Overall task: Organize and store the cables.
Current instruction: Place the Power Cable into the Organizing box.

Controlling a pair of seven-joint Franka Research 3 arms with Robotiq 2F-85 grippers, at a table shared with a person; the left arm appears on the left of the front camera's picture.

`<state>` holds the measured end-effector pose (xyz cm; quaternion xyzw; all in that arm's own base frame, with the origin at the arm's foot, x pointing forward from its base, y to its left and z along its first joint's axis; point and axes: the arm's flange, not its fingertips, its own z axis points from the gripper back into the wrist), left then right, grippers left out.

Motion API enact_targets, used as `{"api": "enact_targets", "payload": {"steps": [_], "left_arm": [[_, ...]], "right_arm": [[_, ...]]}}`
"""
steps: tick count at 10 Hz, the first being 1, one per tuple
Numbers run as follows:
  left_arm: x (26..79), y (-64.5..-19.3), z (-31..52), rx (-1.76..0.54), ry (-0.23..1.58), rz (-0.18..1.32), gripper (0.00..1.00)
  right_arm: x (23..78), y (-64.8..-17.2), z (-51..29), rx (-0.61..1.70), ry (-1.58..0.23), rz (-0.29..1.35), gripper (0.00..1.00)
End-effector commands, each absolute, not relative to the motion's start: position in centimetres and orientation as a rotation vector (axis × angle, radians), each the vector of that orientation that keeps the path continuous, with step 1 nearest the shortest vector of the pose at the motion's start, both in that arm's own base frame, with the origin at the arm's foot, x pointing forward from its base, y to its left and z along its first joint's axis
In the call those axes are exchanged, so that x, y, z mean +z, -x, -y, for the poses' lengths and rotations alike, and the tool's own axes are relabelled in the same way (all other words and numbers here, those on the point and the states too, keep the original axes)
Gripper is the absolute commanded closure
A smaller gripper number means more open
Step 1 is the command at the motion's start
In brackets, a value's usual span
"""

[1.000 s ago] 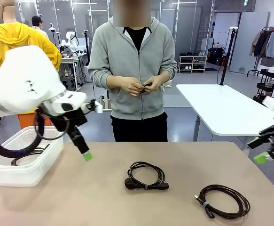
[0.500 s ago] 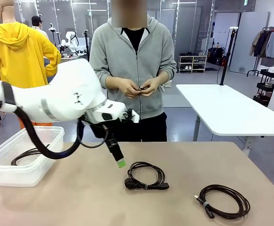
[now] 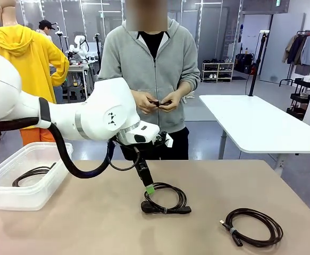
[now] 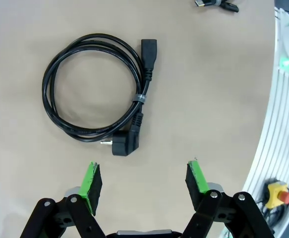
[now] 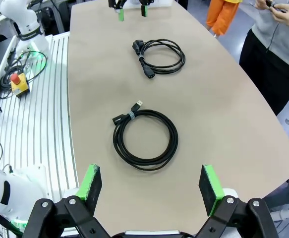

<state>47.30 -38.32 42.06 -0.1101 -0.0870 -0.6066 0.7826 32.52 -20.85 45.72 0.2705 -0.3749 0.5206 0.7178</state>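
A coiled black cable [image 3: 168, 210] with a plug lies at the table's middle. My left gripper [image 3: 150, 189] hangs just above its near-left edge. In the left wrist view the same cable [image 4: 140, 97] lies ahead of my left gripper [image 4: 144, 178], whose green pads [image 4: 91, 181] stand wide apart with nothing between them. A second coiled cable [image 3: 277, 229] lies at the front right. My right gripper [image 5: 149, 186] is open and raised off to the right of that cable [image 5: 115, 141], with the middle cable [image 5: 144, 67] farther off. Another cable [image 3: 32, 172] lies in the clear bin [image 3: 27, 196].
The clear plastic bin stands at the table's left edge. A person in a grey hoodie stands at the far side, both hands [image 3: 160, 102] busy with a small dark object at chest height. A white table [image 3: 256, 125] stands behind on the right.
My left arm has swung right from beside the bin and dropped to the middle cable. The right gripper has left the front view's right edge.
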Motion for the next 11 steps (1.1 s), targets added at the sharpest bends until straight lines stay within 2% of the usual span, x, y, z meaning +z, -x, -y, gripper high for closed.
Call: {"api": "enact_targets", "payload": {"steps": [1, 7, 11], "left_arm": [[41.9, -47.9, 39.2, -1.314, 0.22, 0.161, 0.14], [41.8, -47.7, 38.6, -1.315, 0.242, 0.187, 0.14], [39.2, -47.4, 41.8, -1.536, 0.213, 0.15, 0.14]], "right_arm": [[46.1, -32.9, 21.1, 1.171, -0.607, 0.848, 0.0], [45.7, -32.5, 20.8, 1.152, -0.599, 0.829, 0.0], [45.7, -32.5, 20.8, 1.152, -0.599, 0.829, 0.0]]}}
